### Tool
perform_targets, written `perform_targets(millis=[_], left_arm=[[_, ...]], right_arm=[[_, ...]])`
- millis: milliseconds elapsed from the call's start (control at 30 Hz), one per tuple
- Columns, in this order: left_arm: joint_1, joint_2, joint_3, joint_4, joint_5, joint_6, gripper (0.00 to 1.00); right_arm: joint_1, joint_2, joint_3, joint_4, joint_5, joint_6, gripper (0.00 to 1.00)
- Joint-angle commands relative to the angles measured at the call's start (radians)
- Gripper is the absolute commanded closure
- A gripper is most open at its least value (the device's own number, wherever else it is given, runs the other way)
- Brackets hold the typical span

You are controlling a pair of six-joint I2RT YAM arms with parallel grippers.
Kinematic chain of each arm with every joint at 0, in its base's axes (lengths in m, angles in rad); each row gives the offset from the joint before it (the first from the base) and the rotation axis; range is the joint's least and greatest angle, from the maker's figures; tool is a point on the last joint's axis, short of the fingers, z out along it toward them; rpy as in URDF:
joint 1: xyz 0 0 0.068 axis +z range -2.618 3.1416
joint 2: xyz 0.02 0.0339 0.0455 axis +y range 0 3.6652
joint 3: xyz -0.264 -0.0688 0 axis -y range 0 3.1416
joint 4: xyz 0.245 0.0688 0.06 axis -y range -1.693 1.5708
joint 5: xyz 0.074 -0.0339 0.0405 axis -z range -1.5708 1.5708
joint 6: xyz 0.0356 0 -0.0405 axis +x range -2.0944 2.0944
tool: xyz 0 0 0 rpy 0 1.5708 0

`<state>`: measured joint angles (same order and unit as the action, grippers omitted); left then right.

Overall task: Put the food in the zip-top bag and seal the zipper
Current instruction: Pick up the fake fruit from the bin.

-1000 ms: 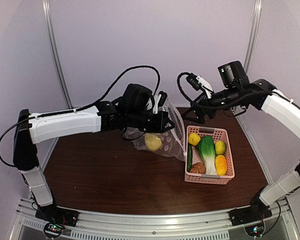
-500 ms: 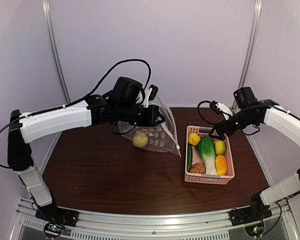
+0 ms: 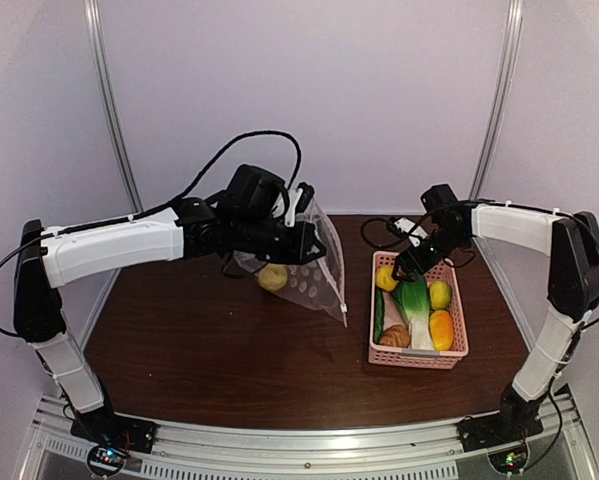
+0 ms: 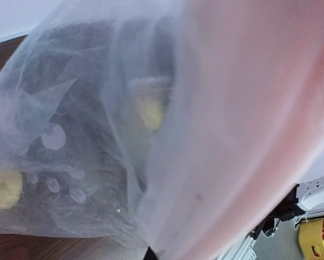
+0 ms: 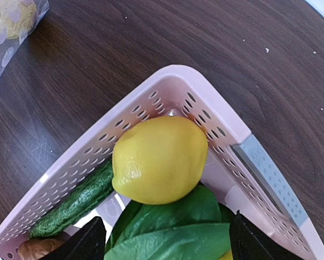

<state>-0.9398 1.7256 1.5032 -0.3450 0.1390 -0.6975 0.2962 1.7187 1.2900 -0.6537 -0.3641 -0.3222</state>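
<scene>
Since the right end effector [image 5: 167, 216] hangs wide open and empty over the far left corner of the basket [image 5: 167, 77], the lemon [image 5: 159, 160] lies just below and ahead of it. The left end effector [image 3: 307, 240] is well off to the left, holding the bag [image 3: 316, 282] up.

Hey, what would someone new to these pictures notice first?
The pink basket of bright toy food sits right on the dark table, the open right gripper hanging over the yellow lemon in its far-left corner. Left of it, the left gripper holds up the clear dotted zip-top bag with a round, pale yellow food inside.
</scene>
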Motion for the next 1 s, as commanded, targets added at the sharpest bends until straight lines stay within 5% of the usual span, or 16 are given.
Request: perform_targets(millis=[0, 333, 533, 667, 967], left_arm=[[0.001, -0.032, -0.009, 0.037, 0.014, -0.006, 1.00], [0.000, -0.038, -0.021, 0.035, 0.010, -0.007, 1.00], [-0.001, -0.035, -0.022, 0.038, 0.004, -0.006, 1.00], [-0.001, -0.029, -0.017, 0.043, 0.010, -0.007, 1.00], [-0.001, -0.007, -0.013, 0.058, 0.015, -0.007, 1.00]], right_arm=[[0.031, 0.077, 0.067, 0.034, 0.033, 0.024, 0.19], [0.041, 0.176, 0.104, 0.049, 0.001, 0.048, 0.23], [0.041, 0.151, 0.083, 0.041, -0.038, 0.039, 0.46], [0.041, 0.086, 0.066, 0.033, -0.045, 0.038, 0.57], [0.043, -0.222, 0.045, -0.098, -0.129, 0.012, 0.61]])
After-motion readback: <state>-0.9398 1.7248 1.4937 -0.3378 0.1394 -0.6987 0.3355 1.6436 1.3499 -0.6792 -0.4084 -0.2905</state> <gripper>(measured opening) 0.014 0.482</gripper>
